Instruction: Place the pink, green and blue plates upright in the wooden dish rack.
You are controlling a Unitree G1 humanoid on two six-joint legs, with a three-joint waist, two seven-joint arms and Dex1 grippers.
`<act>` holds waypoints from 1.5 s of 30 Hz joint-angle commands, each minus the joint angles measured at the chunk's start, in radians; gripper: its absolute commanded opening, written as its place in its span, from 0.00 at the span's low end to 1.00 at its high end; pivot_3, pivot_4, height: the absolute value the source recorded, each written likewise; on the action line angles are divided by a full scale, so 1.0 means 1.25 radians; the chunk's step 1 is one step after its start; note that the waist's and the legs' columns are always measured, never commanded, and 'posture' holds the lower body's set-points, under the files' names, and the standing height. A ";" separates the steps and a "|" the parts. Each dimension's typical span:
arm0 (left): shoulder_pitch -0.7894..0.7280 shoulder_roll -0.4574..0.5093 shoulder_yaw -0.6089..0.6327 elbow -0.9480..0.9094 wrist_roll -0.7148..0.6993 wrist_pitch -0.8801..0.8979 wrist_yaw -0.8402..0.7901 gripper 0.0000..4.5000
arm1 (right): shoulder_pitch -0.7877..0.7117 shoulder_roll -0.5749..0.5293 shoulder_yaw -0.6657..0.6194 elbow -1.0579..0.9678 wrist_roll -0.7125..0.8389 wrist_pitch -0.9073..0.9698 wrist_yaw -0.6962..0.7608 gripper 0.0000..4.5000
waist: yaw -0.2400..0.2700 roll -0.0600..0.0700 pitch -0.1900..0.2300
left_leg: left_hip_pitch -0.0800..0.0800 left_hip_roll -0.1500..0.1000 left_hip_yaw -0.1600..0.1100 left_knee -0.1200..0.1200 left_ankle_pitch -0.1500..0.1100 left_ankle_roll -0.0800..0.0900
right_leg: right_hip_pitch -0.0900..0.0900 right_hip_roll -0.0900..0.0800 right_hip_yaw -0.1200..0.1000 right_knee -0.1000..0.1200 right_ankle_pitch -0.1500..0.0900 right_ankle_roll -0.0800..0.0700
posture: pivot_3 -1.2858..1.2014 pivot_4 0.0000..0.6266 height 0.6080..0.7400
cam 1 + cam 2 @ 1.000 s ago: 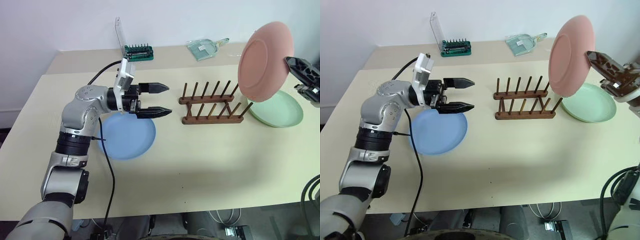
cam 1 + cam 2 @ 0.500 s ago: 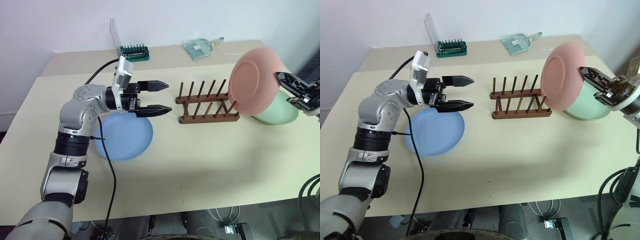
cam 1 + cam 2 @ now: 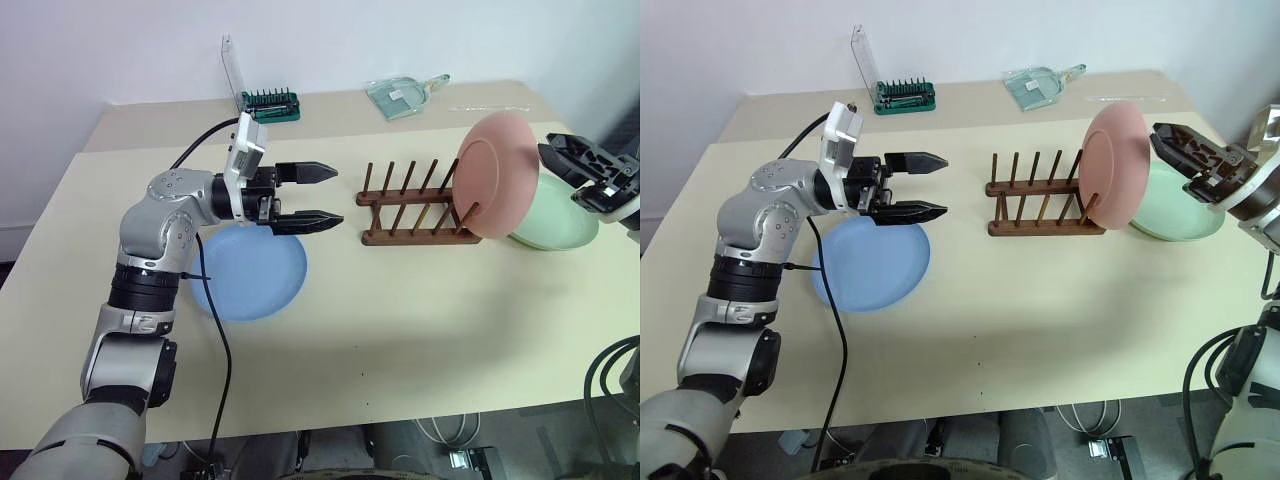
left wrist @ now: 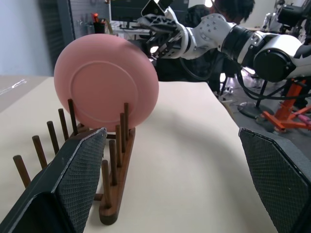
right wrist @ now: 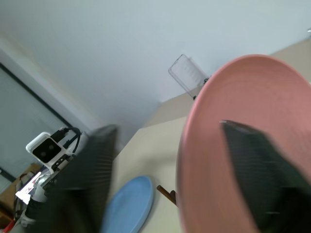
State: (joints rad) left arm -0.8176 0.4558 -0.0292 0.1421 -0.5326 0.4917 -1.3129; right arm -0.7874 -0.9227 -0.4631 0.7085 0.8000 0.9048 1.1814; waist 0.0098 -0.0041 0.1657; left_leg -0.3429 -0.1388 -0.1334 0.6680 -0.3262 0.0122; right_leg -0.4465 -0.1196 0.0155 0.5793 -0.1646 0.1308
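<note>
Pink plate (image 3: pixel 497 172) upright in rack (image 3: pixel 415 208); two plates flat; both grippers spread.

Seen along the right gripper (image 5: pixel 170 184): two dark fingers (image 5: pixel 257 184) spread wide, blurred, one on each side of the pink plate's (image 5: pixel 233 126) rim, the plate standing on edge between them. Beyond, a blue plate (image 5: pixel 129 206) flat on the cream table (image 5: pixel 150 145), a wooden peg (image 5: pixel 166 193) of the rack, a clear lid (image 5: pixel 187 75) against the pale wall.

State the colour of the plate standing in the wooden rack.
Salmon pink; the plate shows best in the left wrist view.
</note>
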 commanded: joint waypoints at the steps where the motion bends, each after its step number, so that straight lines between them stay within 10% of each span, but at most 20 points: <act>1: -0.008 0.006 -0.001 -0.021 -0.006 -0.004 0.001 1.00 | -0.026 0.008 -0.082 -0.037 -0.007 -0.144 -0.067 0.98 | 0.001 0.000 0.000 | 0.000 0.000 0.000 0.000 0.000 0.000 | 0.000 0.000 0.000 0.000 0.000 0.000 | 0.52 0.24 1.00; 9: -0.002 0.010 -0.001 -0.028 -0.010 0.001 0.004 1.00 | 0.107 0.012 -0.152 -0.220 -0.019 -0.240 -0.143 0.98 | 0.002 0.000 0.000 | 0.000 0.000 0.000 0.000 0.000 0.000 | 0.000 0.000 0.000 0.000 0.000 0.000 | 0.52 0.24 1.00; 18: -0.026 -0.018 -0.014 -0.002 -0.009 -0.027 -0.009 1.00 | 0.360 -0.130 0.086 -0.293 -0.361 -0.455 -0.137 0.98 | 0.001 0.001 -0.001 | 0.001 -0.001 0.001 0.001 0.000 0.000 | 0.000 0.000 0.001 0.001 0.000 0.000 | 0.52 0.24 1.00; 39: 0.009 -0.001 0.003 -0.076 -0.028 0.007 0.028 1.00 | 0.044 -0.034 0.366 0.221 -0.628 -0.694 -0.112 0.98 | -0.017 0.001 0.000 | 0.002 0.000 0.002 0.000 0.000 0.000 | 0.001 0.001 0.002 0.000 0.000 0.000 | 0.52 0.24 1.00; 45: 0.016 0.008 0.004 -0.093 -0.039 0.016 0.045 1.00 | -0.011 -0.015 0.381 0.324 -0.668 -0.699 -0.143 0.46 | -0.018 0.001 0.000 | 0.002 0.000 0.002 0.000 0.000 -0.001 | 0.001 0.001 0.002 0.000 0.001 0.000 | 0.52 0.24 1.00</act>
State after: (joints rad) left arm -0.7891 0.4538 -0.0488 0.0647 -0.5605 0.5149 -1.2609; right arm -0.7827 -0.9292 0.0130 1.0962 -0.0187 0.0430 1.0185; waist -0.0130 -0.0026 0.1651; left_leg -0.3401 -0.1388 -0.1305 0.6681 -0.3256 0.0115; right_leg -0.4455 -0.1190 0.0186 0.5799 -0.1638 0.1304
